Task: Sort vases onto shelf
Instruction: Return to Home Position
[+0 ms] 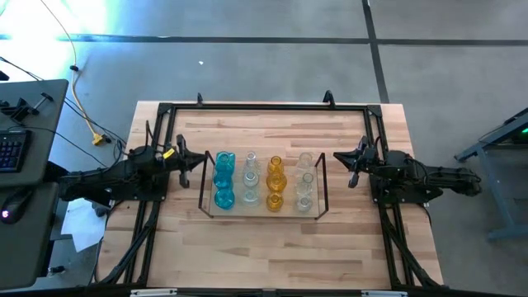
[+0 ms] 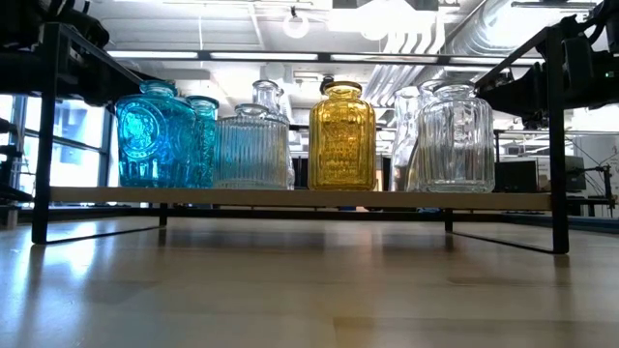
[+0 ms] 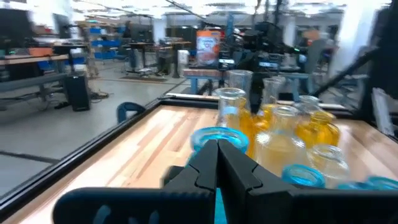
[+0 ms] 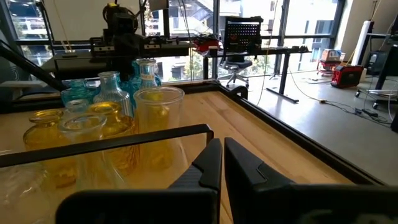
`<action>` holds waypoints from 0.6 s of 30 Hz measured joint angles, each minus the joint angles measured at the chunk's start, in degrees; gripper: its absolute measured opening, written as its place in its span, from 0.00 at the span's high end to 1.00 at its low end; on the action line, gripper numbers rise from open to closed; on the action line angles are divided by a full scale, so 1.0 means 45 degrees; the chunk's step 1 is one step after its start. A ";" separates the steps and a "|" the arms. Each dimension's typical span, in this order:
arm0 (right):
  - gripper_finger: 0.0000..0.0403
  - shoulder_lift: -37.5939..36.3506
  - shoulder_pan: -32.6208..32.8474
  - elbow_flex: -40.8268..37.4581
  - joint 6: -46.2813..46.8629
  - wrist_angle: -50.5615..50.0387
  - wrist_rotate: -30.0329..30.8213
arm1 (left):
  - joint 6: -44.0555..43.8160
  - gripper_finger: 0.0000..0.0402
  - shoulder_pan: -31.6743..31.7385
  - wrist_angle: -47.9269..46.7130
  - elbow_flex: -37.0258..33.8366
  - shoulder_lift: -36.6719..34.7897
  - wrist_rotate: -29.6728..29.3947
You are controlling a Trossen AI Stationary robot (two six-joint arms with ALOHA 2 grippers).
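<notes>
The shelf [image 1: 322,183] stands mid-table on its thin dark legs, its wood board [image 2: 290,197] raised just above the tabletop. Vases stand on it in four rows: blue [image 1: 223,178], clear [image 1: 250,176], amber [image 1: 275,181] and clear [image 1: 305,183]. The low view shows blue [image 2: 155,135], amber [image 2: 341,135] and clear ribbed [image 2: 455,140] vases upright on the board. My left gripper [image 1: 200,161] [image 3: 217,152] hovers shut just off the shelf's left end. My right gripper [image 1: 339,157] [image 4: 222,152] hovers shut off its right end. Neither holds anything.
A larger black frame [image 1: 264,107] edges the table, with rails running along both sides under the arms. Bare wood [image 1: 264,247] lies between the shelf and the near edge. A side desk with a keyboard [image 1: 10,150] and a yellow cable [image 1: 82,107] sit off the table's left.
</notes>
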 joint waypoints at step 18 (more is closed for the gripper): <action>1.00 0.0000 0.0000 0.0000 0.0007 -0.0010 -0.0049 | 0.1303 1.00 0.0012 0.0354 -0.0005 0.0621 -0.4180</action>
